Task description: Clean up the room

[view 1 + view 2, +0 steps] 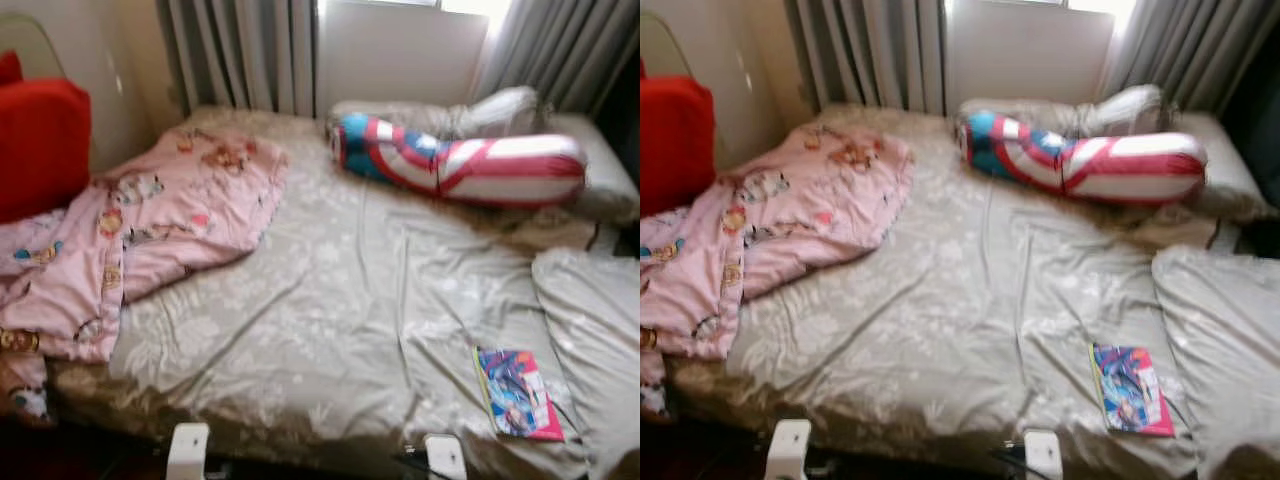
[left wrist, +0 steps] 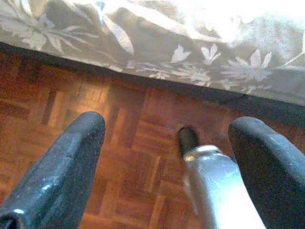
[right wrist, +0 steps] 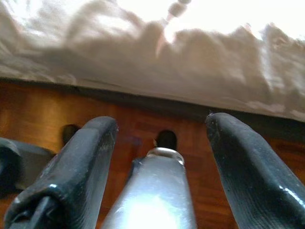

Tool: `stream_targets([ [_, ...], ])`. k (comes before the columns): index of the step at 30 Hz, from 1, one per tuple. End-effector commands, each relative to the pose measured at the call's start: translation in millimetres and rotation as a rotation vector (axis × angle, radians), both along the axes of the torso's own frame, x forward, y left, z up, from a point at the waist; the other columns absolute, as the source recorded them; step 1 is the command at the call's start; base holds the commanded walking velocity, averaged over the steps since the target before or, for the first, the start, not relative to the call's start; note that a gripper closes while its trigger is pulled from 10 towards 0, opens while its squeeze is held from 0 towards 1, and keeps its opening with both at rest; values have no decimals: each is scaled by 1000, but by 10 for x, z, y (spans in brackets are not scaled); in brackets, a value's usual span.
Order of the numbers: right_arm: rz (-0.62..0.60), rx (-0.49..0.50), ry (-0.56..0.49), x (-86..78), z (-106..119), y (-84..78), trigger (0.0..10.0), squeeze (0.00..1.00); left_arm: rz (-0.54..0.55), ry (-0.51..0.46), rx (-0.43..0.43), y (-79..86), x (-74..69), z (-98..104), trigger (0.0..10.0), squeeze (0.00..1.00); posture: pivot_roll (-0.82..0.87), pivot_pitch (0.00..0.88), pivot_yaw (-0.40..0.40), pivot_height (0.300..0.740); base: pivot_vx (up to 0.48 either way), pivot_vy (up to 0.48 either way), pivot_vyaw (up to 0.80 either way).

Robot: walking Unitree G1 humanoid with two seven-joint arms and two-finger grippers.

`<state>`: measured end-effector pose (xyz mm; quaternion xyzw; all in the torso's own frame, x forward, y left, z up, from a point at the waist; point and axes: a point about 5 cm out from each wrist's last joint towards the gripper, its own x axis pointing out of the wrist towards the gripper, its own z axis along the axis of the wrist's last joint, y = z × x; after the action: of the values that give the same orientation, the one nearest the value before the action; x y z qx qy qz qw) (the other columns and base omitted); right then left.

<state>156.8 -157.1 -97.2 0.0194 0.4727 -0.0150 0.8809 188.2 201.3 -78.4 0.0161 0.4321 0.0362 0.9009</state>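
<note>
A crumpled pink cartoon-print blanket lies over the bed's left side and hangs off its front corner. A colourful book rests flat near the front right edge of the bed. At the head lies a long red, white and blue bolster, with grey pillows behind it. My left gripper hangs open over the parquet floor, just below the bed's edge. Beside the same edge hangs my right gripper, also open, nothing between its fingers.
The bed carries a wrinkled grey floral sheet. A folded grey duvet is bunched at the right. A red cushion stands at the left against the wall. Grey curtains and a bright window are behind the bed.
</note>
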Motion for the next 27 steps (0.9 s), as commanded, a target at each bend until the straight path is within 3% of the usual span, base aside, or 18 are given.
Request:
stream_targets([
  [1, 8, 20, -7, 26, 8, 76, 10000, 0, -7, 21, 24, 70, -40, -11, 10000, 0, -5, 31, -35, 738, 0, 480, 0],
  [27, 15, 19, -8, 28, 10, 57, 10000, 0, -6, 21, 24, 69, -38, -10, 10000, 0, -3, 32, -36, 738, 0, 480, 0],
])
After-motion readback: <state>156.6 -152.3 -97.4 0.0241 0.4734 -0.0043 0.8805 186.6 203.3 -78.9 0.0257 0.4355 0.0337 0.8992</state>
